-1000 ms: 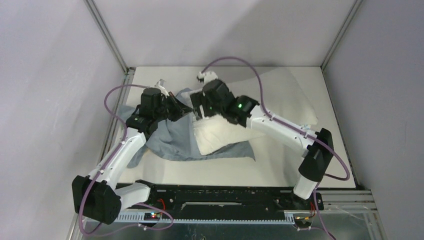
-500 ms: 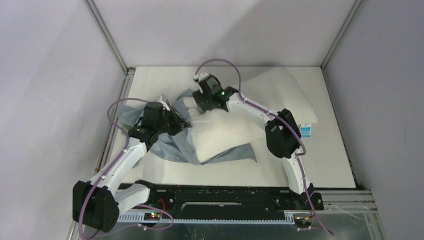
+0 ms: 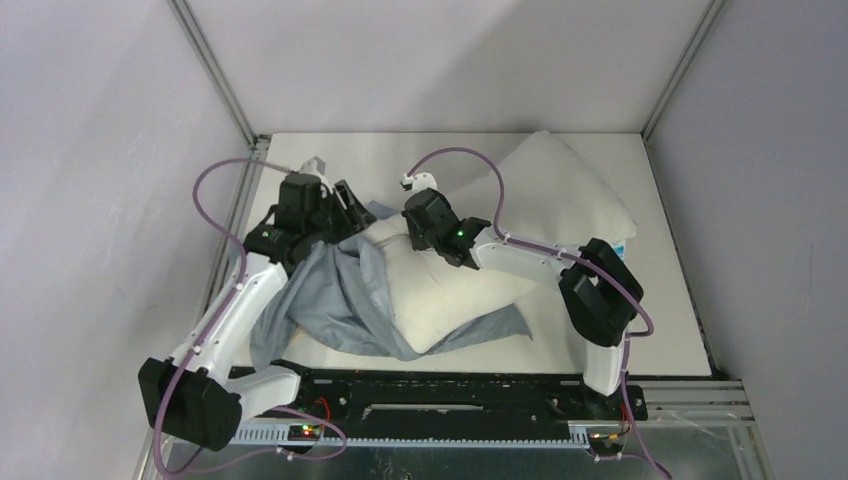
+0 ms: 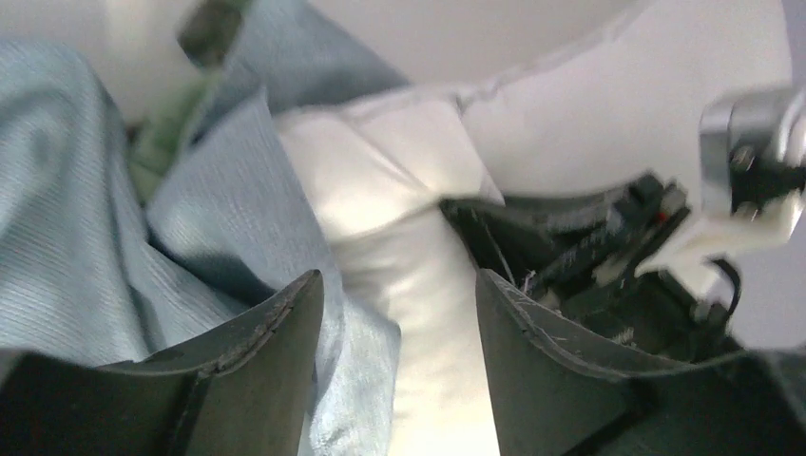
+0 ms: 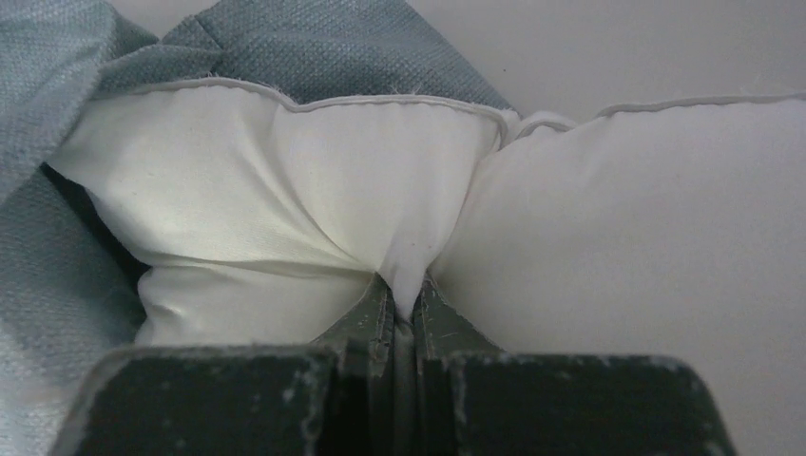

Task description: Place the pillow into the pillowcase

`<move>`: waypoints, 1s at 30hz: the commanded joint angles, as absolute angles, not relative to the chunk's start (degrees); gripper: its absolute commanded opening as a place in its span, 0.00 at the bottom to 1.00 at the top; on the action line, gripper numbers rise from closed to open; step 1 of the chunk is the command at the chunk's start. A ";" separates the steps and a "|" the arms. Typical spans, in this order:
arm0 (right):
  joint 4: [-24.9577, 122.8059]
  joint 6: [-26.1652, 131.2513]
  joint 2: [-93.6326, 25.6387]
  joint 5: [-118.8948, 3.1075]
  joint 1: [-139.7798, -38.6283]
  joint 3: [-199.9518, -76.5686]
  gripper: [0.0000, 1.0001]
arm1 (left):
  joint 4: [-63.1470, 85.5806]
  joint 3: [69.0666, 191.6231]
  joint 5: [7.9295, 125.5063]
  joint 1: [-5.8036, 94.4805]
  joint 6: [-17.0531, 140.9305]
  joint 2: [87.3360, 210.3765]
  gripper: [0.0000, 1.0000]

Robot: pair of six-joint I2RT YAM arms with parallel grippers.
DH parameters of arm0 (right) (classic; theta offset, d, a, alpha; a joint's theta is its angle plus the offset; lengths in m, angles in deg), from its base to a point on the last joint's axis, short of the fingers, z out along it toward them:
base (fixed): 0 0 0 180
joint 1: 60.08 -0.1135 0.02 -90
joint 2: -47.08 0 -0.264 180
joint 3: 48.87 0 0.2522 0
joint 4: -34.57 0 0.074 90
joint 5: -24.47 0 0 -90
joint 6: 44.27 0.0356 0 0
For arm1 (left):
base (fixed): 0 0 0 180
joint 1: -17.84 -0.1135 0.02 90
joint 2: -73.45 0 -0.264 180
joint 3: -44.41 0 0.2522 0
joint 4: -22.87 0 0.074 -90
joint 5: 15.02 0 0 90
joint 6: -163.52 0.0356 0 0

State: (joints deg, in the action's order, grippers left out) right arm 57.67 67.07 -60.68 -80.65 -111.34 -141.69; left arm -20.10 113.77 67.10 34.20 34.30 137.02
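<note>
The off-white pillow (image 3: 470, 275) lies slantwise from the back right to the front middle of the table. The wrinkled blue-grey pillowcase (image 3: 330, 295) is bunched along its left side and under its near end. My right gripper (image 3: 415, 232) is shut on a pinch of the pillow (image 5: 285, 190) near its seam, with the pillowcase (image 5: 323, 47) just beyond. My left gripper (image 4: 399, 285) stands open above the pillowcase edge (image 4: 219, 209) and the pillow (image 4: 418, 275); its fingers (image 4: 271, 361) are apart and grip nothing. In the top view the left gripper (image 3: 345, 203) sits just left of the right one.
Grey enclosure walls and aluminium posts (image 3: 215, 75) ring the white table (image 3: 660, 330). Purple cables (image 3: 215, 190) loop over both arms. The right arm's elbow (image 3: 600, 290) sits over the pillow's right side. A black rail (image 3: 450, 385) runs along the near edge.
My left gripper has opened and let go of the pillowcase, moving back. My right gripper has shut on the pillow. The pillowcase now spreads further toward the front left.
</note>
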 commanded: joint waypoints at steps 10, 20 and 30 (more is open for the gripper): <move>59.53 70.89 -60.45 -81.58 -111.74 -139.48 0.00 | -28.47 126.84 82.78 33.98 44.52 155.09 0.65; 62.85 70.22 -55.60 -80.17 -110.84 -141.31 0.00 | -28.56 130.59 85.68 34.38 43.99 157.01 0.04; 64.96 68.47 -50.35 -73.57 -114.26 -142.52 0.00 | -28.61 145.70 88.02 35.04 47.65 161.72 0.00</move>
